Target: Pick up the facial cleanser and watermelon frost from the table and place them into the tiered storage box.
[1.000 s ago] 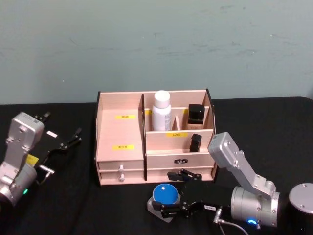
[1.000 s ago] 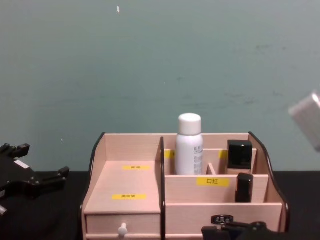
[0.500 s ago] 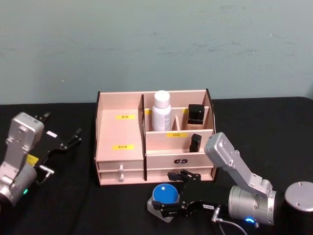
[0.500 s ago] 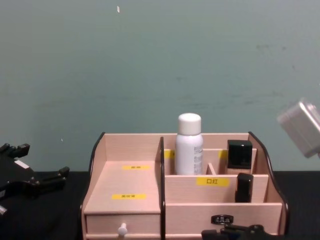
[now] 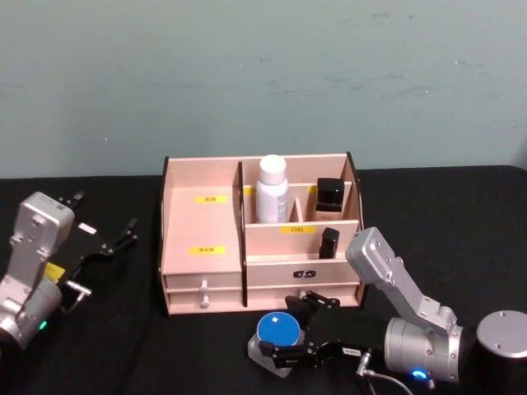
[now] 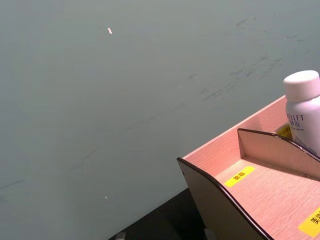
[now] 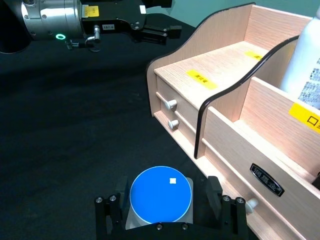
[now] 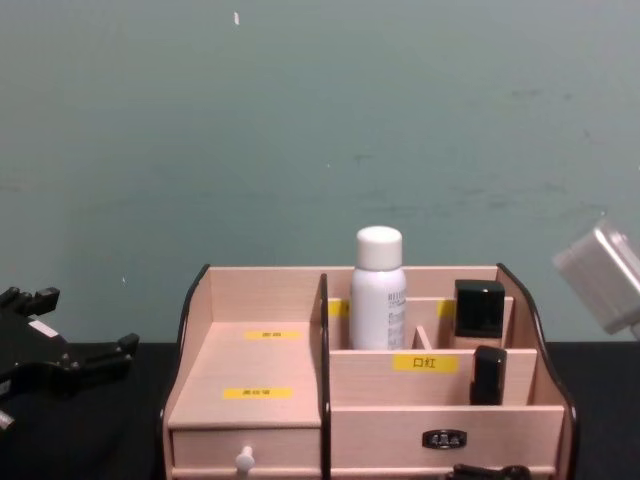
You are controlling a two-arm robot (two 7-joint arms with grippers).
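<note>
A small round container with a blue lid, which I take for the watermelon frost, rests on the black table just in front of the tiered storage box. My right gripper is low at the table, open, with one finger on each side of the container and close to its base. A white bottle, apparently the facial cleanser, stands upright in a rear compartment of the box. My left gripper is parked open, left of the box.
A black-capped bottle and a small black tube sit in the box's right compartments. A grey cylinder stands at the table's front right. Three white-knobbed drawers face me. A teal wall rises behind.
My right arm has sunk lower and drawn slightly toward me, its fingers still around the blue-lidded container. The left arm has hardly moved.
</note>
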